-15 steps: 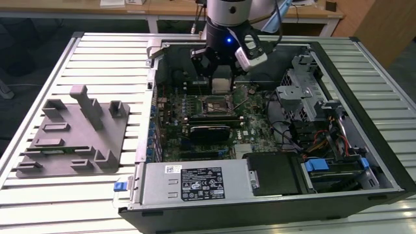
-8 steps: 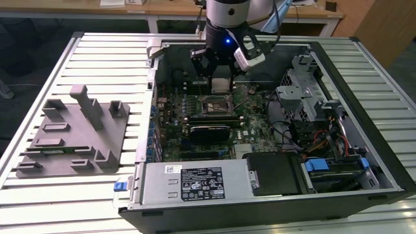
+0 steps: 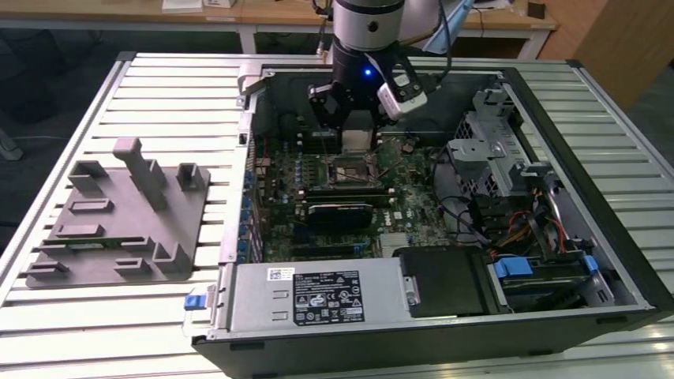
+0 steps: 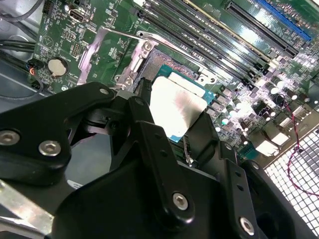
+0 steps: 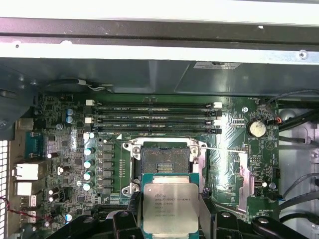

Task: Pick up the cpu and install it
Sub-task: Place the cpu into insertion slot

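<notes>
Silver-topped, teal-edged cpu [image 5: 171, 206]; black claw [image 4: 172, 112]; green motherboard [image 5: 227, 164]; grey tray [image 3: 116, 229]; white slatted table [image 3: 179, 95]

Faint print on cpu [image 5: 171, 206] lid, power-supply label [image 3: 327, 298] — nothing legible.

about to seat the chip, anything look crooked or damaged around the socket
Nothing stands out. The tool holds the cpu flat near the open socket, its edges roughly parallel to the socket's in the first wrist view. The socket is empty and its metal bracket is swung open to one side. No damage shows.
</notes>
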Action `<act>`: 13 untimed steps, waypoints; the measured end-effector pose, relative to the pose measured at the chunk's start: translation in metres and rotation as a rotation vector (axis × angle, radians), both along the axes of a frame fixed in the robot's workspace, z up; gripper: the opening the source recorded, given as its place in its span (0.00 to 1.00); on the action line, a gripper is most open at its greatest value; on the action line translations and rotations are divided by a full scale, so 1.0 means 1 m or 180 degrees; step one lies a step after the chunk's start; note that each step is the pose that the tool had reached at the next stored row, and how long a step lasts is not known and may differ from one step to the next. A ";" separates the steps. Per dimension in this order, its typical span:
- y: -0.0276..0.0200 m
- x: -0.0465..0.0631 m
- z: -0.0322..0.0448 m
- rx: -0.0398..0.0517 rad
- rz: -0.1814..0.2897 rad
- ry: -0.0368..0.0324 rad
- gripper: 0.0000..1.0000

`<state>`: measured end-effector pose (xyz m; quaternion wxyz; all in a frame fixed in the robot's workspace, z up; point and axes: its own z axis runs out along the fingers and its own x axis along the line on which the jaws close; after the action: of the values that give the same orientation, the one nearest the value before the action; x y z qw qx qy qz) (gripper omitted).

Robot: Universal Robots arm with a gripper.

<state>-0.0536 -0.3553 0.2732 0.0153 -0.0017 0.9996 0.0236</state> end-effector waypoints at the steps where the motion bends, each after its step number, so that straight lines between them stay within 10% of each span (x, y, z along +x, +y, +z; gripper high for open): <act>1: 0.0000 0.000 0.0000 0.0000 0.0000 0.0000 0.54; 13: 0.0000 0.000 -0.0002 0.0000 -0.0061 0.0000 0.54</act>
<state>-0.0536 -0.3553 0.2731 0.0155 0.0079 0.9996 0.0235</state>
